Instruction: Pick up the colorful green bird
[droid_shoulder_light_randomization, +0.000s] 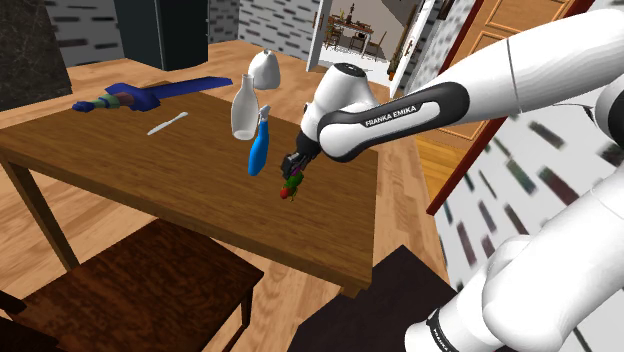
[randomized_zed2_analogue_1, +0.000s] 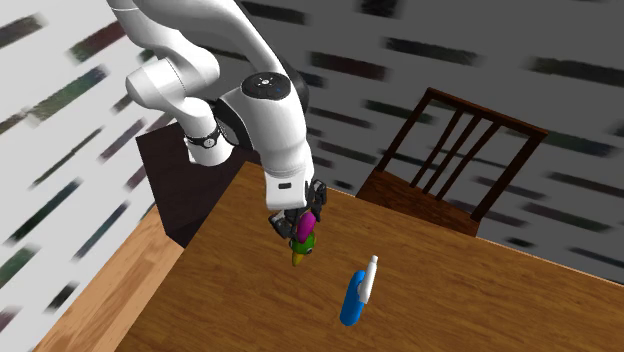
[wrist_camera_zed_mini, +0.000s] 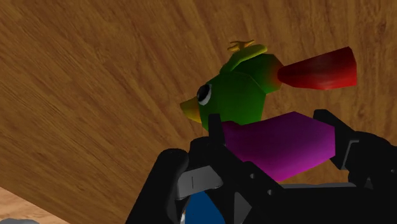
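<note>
The green bird (wrist_camera_zed_mini: 238, 89) has a yellow beak, a red tail and a purple wing. My black gripper (wrist_camera_zed_mini: 275, 143) is shut on its purple wing, the fingers clasping it from both sides. In the second exterior view the bird (randomized_zed2_analogue_1: 302, 240) hangs from the gripper (randomized_zed2_analogue_1: 297, 222) a little above the wooden table (randomized_zed2_analogue_1: 460, 300). From the shoulder camera the bird (droid_shoulder_light_randomization: 292, 185) dangles under the gripper (droid_shoulder_light_randomization: 296, 168) near the table's right part.
A blue spray bottle (droid_shoulder_light_randomization: 259, 148) stands on the table (droid_shoulder_light_randomization: 120, 150) close to the bird. A white vase (droid_shoulder_light_randomization: 244, 108), a white bell-shaped object (droid_shoulder_light_randomization: 264, 68), a white utensil (droid_shoulder_light_randomization: 166, 124) and a blue tool (droid_shoulder_light_randomization: 150, 94) lie farther back. A dark chair (droid_shoulder_light_randomization: 140, 285) stands at the near edge.
</note>
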